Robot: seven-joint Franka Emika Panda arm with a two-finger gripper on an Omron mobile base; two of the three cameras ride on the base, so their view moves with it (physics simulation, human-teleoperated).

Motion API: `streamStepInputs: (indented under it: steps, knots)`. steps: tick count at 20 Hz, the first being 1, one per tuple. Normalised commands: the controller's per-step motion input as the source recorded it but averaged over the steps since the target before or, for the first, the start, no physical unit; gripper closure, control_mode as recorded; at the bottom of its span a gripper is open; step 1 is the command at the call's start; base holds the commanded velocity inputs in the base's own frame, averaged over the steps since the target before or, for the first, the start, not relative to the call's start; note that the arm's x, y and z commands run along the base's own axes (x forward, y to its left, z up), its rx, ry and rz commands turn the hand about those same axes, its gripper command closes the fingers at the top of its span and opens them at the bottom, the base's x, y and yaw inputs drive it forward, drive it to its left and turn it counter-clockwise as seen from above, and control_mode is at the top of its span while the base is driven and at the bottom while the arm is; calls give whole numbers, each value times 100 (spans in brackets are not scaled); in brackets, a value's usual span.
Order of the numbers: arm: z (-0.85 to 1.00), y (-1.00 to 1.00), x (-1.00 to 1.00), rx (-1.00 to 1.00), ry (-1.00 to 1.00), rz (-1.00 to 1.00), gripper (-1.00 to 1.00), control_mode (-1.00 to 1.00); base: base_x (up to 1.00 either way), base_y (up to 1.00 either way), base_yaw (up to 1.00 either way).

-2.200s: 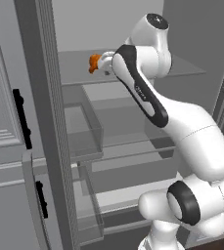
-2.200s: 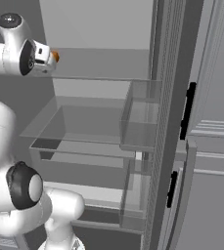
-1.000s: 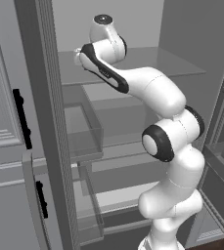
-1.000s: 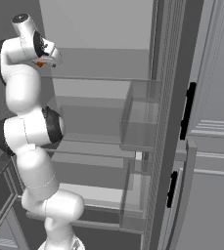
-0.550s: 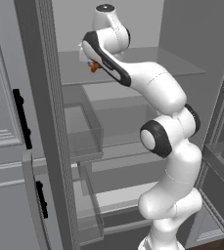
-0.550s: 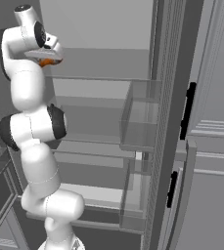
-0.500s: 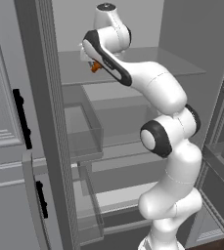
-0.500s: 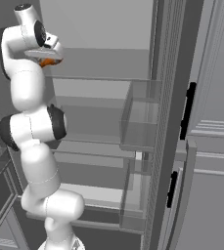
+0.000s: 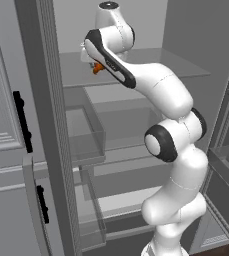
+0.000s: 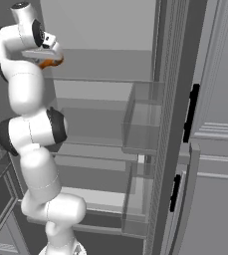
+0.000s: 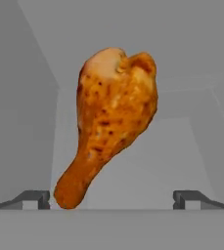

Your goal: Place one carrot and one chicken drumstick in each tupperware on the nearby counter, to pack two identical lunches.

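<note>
Pincer [image 11: 111,196] tips stand wide apart with nothing between them, low at 6 o'clock in the hand view. Just beyond lies the drumstick [image 11: 111,114] on the fridge's top shelf [image 9: 151,67], thin bone end toward 7 o'clock, meaty bulb toward 12. It looks light, firm, perhaps greasy; I'd grip across the thick middle.

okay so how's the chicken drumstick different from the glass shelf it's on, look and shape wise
The chicken drumstick is orange-brown and speckled; the glass shelf is pale grey and see-through.

The drumstick is rounded, thick at one end and narrowing to a thin bone end; the shelf is a flat, straight-edged sheet.

The drumstick is small and sits in front of the gripper, whose jaws are open; the shelf spans the width of the fridge.

Both are up at the level of the robot's hand.
</note>
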Motion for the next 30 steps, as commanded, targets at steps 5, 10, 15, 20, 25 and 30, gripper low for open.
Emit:
streamStepInputs:
  steps: [5, 10, 15, 20, 25, 30]
  knots:
    - [-23, 31, 7, 0, -4, -2, -100, -100, 0, 0, 0]
    - [-55, -27, -3, -1, -4, -4, -100, -100, 0, 0, 0]
    - [-83, -48, -16, -5, -21, 0, -100, -100, 0, 0, 0]
    - [-17, -57, 0, -1, -17, 0, -100, -100, 0, 0, 0]
    - [26, -57, 11, 0, -3, 0, -100, -100, 0, 0, 0]
    - [42, -38, -8, 0, 0, 10, -100, -100, 0, 0, 0]
